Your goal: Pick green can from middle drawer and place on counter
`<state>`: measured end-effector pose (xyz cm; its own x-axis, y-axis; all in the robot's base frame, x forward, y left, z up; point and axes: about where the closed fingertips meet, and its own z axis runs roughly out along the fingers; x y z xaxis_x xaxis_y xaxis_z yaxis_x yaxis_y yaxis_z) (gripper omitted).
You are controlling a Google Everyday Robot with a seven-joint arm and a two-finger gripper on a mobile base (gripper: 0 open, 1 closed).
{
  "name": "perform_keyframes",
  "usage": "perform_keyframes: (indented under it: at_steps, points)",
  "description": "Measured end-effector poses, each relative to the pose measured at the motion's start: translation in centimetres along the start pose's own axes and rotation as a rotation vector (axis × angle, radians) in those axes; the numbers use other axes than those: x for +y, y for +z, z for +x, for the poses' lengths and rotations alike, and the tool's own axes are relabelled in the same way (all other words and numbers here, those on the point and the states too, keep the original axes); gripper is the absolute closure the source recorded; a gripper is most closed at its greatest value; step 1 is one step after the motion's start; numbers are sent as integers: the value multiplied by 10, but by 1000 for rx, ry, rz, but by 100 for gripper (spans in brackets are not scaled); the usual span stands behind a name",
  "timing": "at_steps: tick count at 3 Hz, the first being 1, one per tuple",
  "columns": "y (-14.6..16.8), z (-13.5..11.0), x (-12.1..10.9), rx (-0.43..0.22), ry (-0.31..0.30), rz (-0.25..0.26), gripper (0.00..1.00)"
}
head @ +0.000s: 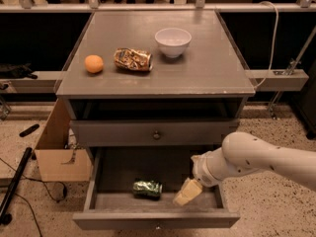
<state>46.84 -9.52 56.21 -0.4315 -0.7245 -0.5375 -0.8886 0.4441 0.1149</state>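
One green can [147, 188]: lay on its side on middle drawer [118, 174] floor, left of centre.
gripper [187, 192]: over drawer's right part, beside can, not touching; open.
arm [256, 159]: ran out of view rightward.

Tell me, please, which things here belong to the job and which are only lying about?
Job: green can in the open middle drawer; counter; gripper, over the drawer floor, right of the can.
Lying about: orange, crushed can, white bowl, cardboard box.
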Motion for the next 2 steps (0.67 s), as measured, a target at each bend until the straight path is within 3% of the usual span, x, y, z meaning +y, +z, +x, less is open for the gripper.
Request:
perform_keyframes:
  at_steps: [1,2]
  points:
    - [44,-10,7,-15,-1,-45,0]
    - [102,-20,-11,-88,10,-21,0]
